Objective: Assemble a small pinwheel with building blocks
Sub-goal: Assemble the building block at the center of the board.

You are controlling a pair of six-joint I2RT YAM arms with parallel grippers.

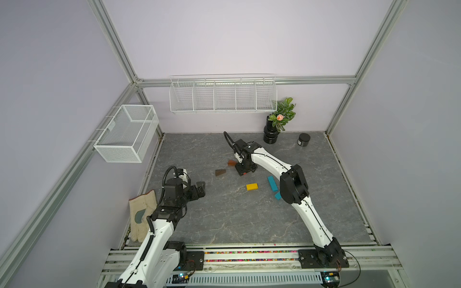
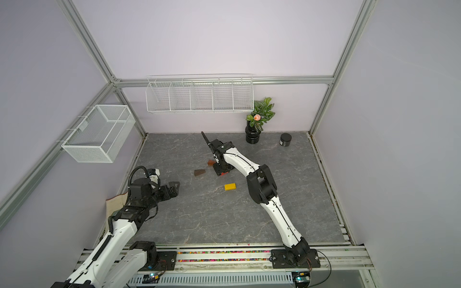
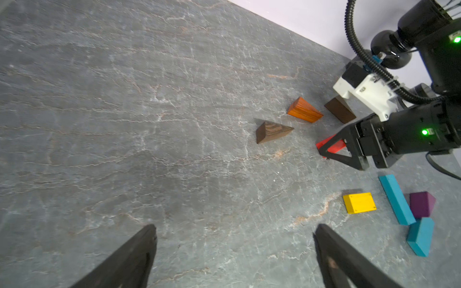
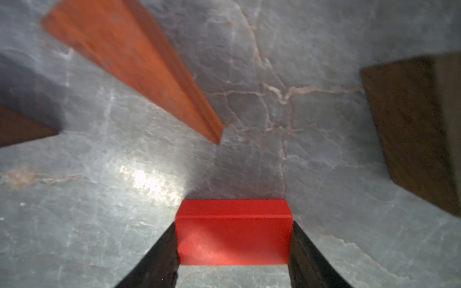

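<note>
Right hand point(image 4: 233, 225) pinches the red block point(image 4: 233, 244), lower centre; a light grip could let it twist loose.

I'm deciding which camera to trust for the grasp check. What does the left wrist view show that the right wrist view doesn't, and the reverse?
Only left wrist: the yellow block, two teal bars, the purple wedge, and the right pincer seen from outside. Only right wrist: both fingers flush against the red block's sides. Shared: red block, orange wedge, two dark brown wedges, grey table.
</note>
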